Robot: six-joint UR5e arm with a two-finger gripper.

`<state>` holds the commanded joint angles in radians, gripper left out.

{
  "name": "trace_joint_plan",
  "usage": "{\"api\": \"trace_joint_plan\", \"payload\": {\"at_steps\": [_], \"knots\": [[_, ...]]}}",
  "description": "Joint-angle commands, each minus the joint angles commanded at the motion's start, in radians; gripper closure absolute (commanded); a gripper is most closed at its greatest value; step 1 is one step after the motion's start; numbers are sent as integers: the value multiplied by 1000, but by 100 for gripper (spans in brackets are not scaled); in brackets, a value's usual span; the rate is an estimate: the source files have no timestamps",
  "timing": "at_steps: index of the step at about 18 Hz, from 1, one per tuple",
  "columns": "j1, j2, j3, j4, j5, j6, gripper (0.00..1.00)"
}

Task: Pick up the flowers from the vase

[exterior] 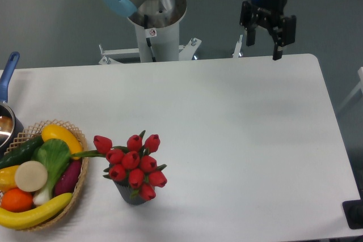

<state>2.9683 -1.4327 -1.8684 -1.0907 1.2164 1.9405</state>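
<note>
Well, the gripper [263, 42] hangs up at the far edge of the table [244, 140], well apart from the vase [128, 192] and on the opposite side of the tabletop from it. Its two dark fingers [277, 39] point downward with a clear gap between them, and nothing sits in that gap. A small blue light glows on the wrist above the fingers.

The flowers [134, 162] stand in the vase, near the front edge of the table. The red buds crowd together above the vase and hide most of its mouth; only a bit of the dark grey wall shows beneath them. One bud leans out on a green stem, away from the bunch and toward the basket [79, 188]. The whole bunch tilts slightly rather than standing straight up.

Just beside the vase, on the side away from the gripper, is that woven basket, piled with fruit and vegetables: a banana [34, 212] along its front rim, an orange [16, 199], a cucumber [20, 151], a yellow piece [58, 135] at the back, a purple piece [68, 178] nearest the vase, and a leafy green with a white stalk [50, 165] in the middle. A pale round disc [30, 175] lies on top.

Beyond the basket from the vase, a pot with a blue handle [8, 75] is cut off by the edge of view.

The arm's grey base [156, 26] is mounted behind the table's far edge.
</note>
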Motion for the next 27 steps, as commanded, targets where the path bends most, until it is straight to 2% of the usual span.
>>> {"api": "trace_joint_plan", "payload": {"at_steps": [8, 12, 20, 24, 27], "knots": [[0, 0, -9, -2, -66, -118, 0], [0, 5, -34, 0, -176, -277, 0], [-25, -15, -37, 3, -274, -550, 0], [-92, -61, -25, 29, -308, -601, 0], [-161, -95, -35, 75, -308, -610, 0]]}}
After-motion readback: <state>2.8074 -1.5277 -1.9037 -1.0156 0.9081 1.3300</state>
